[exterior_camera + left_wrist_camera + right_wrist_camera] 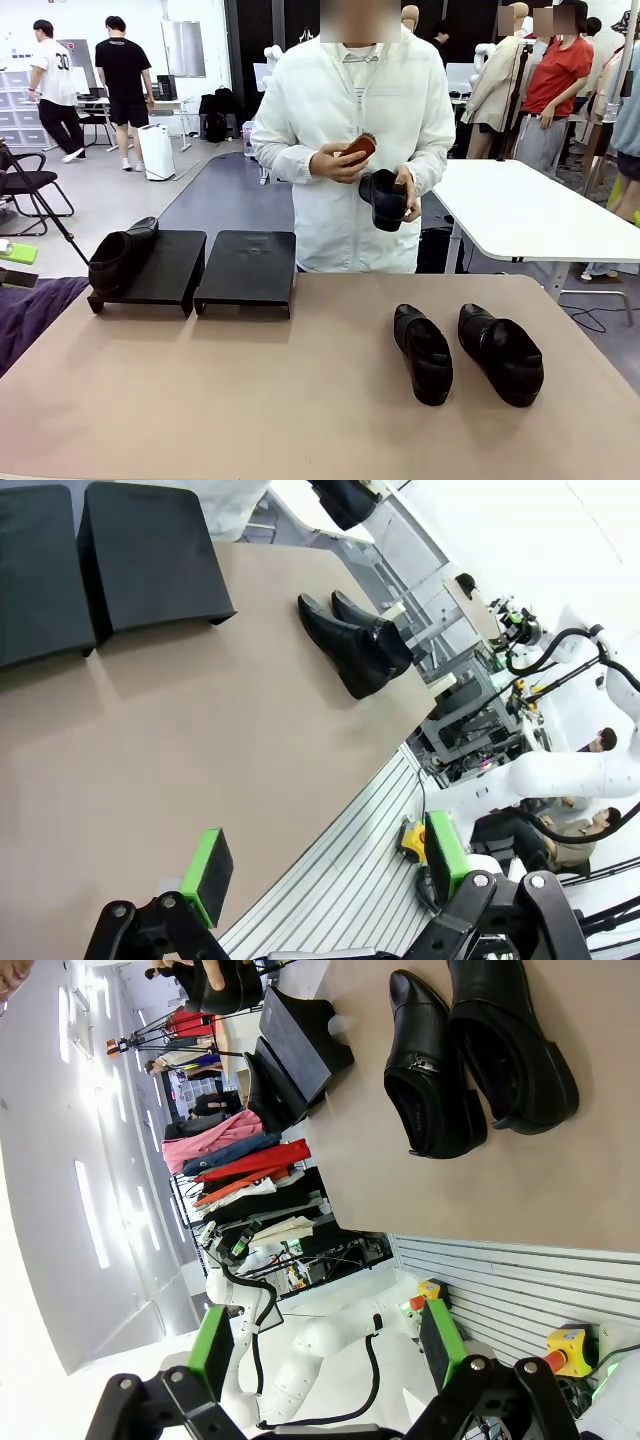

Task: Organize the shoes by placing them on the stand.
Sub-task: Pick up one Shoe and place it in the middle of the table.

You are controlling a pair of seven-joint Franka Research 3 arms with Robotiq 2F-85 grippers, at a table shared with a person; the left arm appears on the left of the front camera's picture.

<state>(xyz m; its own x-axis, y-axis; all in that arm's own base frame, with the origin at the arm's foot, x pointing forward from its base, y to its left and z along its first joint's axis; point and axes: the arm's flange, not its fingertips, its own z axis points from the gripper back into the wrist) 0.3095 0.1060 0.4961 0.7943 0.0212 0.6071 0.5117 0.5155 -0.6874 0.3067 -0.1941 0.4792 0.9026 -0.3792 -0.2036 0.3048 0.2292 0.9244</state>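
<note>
Both sets of jaws are released and grasp nothing. In the left wrist view the left jaws stand wide apart. Their green pads [208,875] hang over the near edge of the worktop [200,760]. The pair of loose shoes [350,650] lies well apart from them, farther across the worktop. The two stands are beyond that, at the top left corner, with the right stand [150,565] just beside the left stand [35,570].

In the right wrist view the right jaws are likewise spread, their pads [440,1340] off the worktop's edge. The same two shoes lie ahead of them, well apart from the fingers. Those shoes are side by side and close together, and the right stand [300,1050] is farther off to one side.

The front view shows the two shoes on the right half of the worktop, the left loose shoe [422,352] near the right loose shoe [500,352]. On the far left of the worktop the two stands sit next to each other. A third shoe, the shoe on the stand [120,255], rests on the left part of the left stand [160,275]. Across the worktop stands a person in a white jacket. One hand [405,185] holds the fourth shoe, the held shoe [385,200], at chest height, well above the worktop. The other hand [335,162] holds a brown brush [360,147] just above that shoe.
</note>
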